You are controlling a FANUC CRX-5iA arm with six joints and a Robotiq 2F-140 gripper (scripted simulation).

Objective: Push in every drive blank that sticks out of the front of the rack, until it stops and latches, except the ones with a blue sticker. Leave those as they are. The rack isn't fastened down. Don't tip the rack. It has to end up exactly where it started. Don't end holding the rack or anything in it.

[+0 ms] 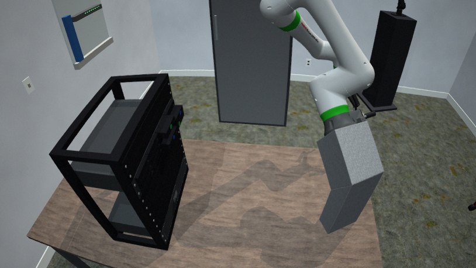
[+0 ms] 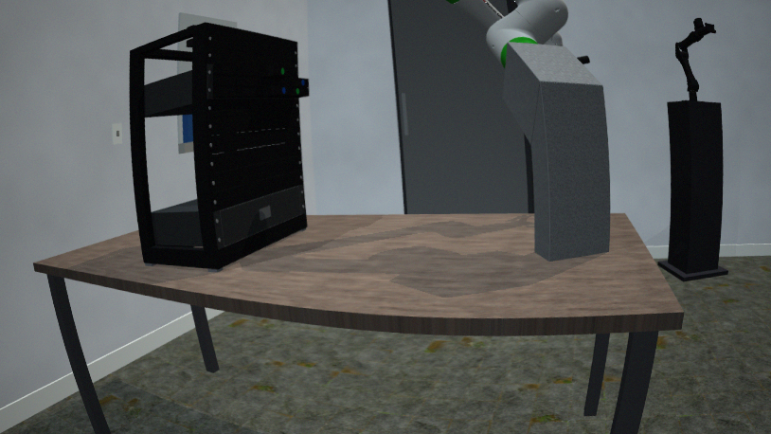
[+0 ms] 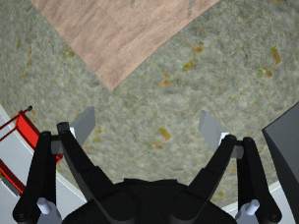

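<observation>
On the wooden counter point(image 1: 233, 213) point(image 2: 409, 280), black drive blanks point(image 1: 165, 124) point(image 2: 303, 87) still protrude, seating apparently unfinished; black two-fingered pincer point(image 3: 148, 118) apart, empty.

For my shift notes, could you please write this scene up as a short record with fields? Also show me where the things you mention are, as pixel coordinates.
rack: black, upright on the wooden table point(image 1: 266, 240) point(image 2: 377, 280) point(image 3: 113, 39)
rack front: drive blanks point(image 1: 164, 124) stick out near the top
stickers: blue and green
blank count: cannot tell, dark on dark
gripper point(image 3: 148, 118): open, nothing between the fingers
gripper position: away from the rack point(image 1: 83, 154) point(image 2: 207, 161)
arm point(image 1: 346, 50) point(image 2: 530, 24): mounted on a grey pedestal point(image 1: 378, 176) point(image 2: 608, 237)
work left: protruding blanks without blue stickers
</observation>
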